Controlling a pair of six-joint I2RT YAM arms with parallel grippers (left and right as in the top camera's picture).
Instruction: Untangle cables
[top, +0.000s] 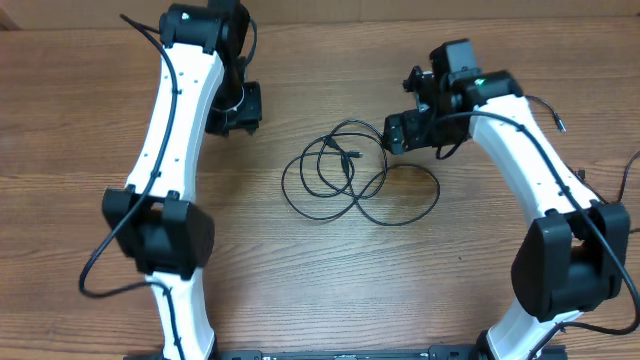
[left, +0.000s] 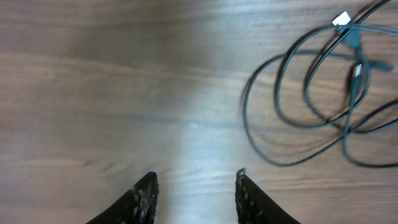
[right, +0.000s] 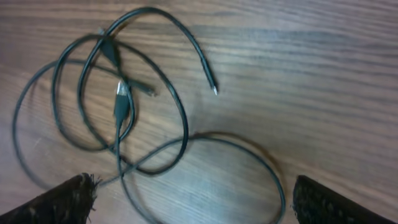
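Observation:
The cables (top: 345, 175) are thin black cords lying in overlapping loose loops on the wooden table, with small plug ends near the middle of the tangle. In the left wrist view the cables (left: 323, 87) lie at the upper right, with a silvery plug at the top. In the right wrist view the cables (right: 124, 106) spread across the left and centre, one loop lying between the fingers. My left gripper (left: 194, 186) is open and empty, left of the tangle. My right gripper (right: 193, 196) is open wide over the tangle's right loop, holding nothing.
Besides another black cable at the far right, the wooden table (top: 330, 280) carries only the tangle. The left arm (top: 180, 130) and the right arm (top: 530, 170) stand on either side of it, each with thicker black wires of its own.

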